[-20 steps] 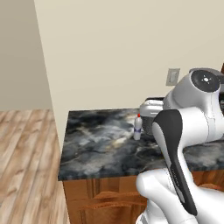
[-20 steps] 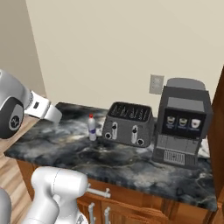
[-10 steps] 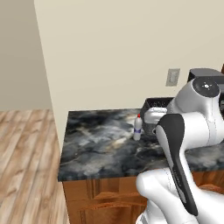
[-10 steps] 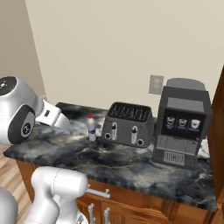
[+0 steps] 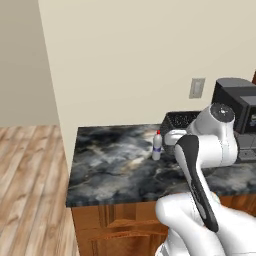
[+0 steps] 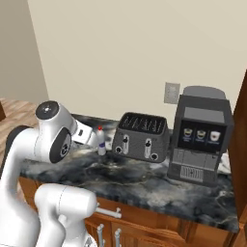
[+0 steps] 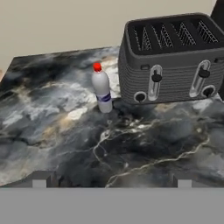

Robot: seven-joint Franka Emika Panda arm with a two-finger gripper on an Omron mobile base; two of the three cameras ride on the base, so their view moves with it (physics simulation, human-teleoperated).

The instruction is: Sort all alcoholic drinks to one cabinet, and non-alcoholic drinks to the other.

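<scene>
Toaster (image 7: pixel 170 61): right end cut off in hand view. Gripper (image 7: pixel 111 180): jaws fully apart, empty, above counter (image 7: pixel 65 144). Bottle (image 7: pixel 102 92): upright ahead, beside toaster.

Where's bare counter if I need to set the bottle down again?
Bare marble runs from the bottle to the counter's left end, and along the front edge before the toaster. Crowded on the right: toaster and coffee machine.
</scene>
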